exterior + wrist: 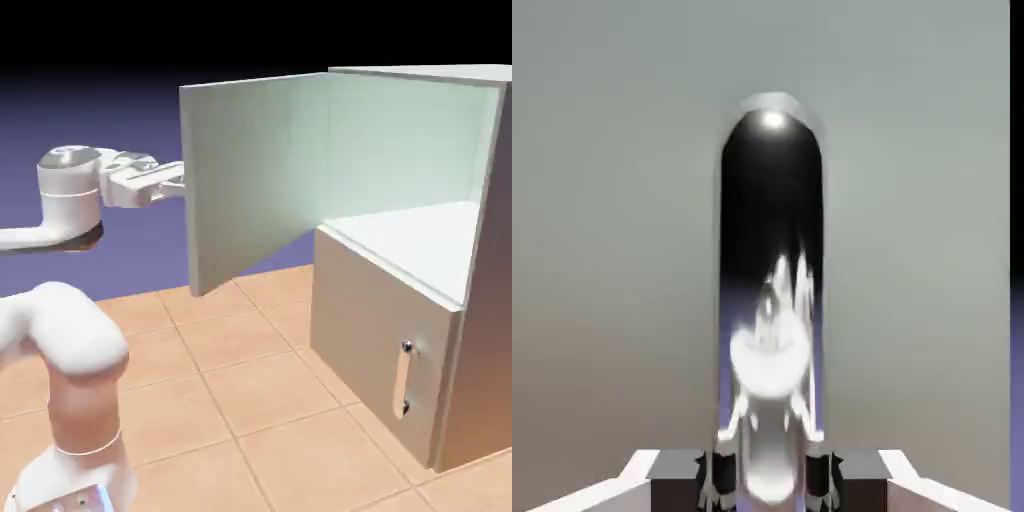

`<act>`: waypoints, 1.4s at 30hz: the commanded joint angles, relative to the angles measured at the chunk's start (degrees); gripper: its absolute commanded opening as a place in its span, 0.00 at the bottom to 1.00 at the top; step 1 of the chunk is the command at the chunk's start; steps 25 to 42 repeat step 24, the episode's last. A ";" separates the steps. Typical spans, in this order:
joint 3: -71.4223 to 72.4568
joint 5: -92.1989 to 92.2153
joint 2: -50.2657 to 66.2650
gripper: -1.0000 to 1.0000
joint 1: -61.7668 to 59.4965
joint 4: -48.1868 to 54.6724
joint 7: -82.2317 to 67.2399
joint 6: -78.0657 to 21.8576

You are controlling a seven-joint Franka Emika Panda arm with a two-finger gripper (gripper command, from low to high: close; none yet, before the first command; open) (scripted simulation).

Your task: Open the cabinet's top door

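Backdrop: A plain blue-violet wall and a tiled terracotta floor point(250, 400) are seen in the exterior view, black above.

Cabinet: The grey metallic cabinet point(480, 300) is placed at the right of the exterior view, its pale white-green interior laid bare.

Top door: The top door point(255, 180) is shown swung wide toward the picture's left, roughly square-on to the cabinet front, with its inner face turned to the camera.

Lower door: The shorter lower door point(370, 330) is seen shut, its small handle point(404, 378) untouched.

Arm: The white arm point(65, 350) is raised from the lower left, and the gripper point(178, 183) is held level against the free edge of the top door; the fingers are hidden there by the panel.

Hand view, panel: The frame is filled by the grey face of the top door point(612, 250).

Hand view, handle: The long silver bar handle point(772, 300) is seen running upward from between the two fingertips, which are closed narrowly on it.

Progress: The opening is judged to be all but finished.

Doing it well: The grip is best kept square on the bar, and the hand is best carried along the door's arc rather than in a straight line, so that the bar is not twisted out of the pads.

Risk: A pull past the hinge's limit is judged likely to drag the closed fingers off the handle.
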 commanded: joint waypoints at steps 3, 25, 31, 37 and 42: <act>6.15 4.53 3.25 0.00 -4.62 6.06 0.62 -6.01; 34.13 19.19 7.77 0.00 -44.68 48.97 -2.88 -37.68; 34.13 19.19 7.77 0.00 -44.68 48.97 -2.88 -37.68; 34.13 19.19 7.77 0.00 -44.68 48.97 -2.88 -37.68; 34.13 19.19 7.77 0.00 -44.68 48.97 -2.88 -37.68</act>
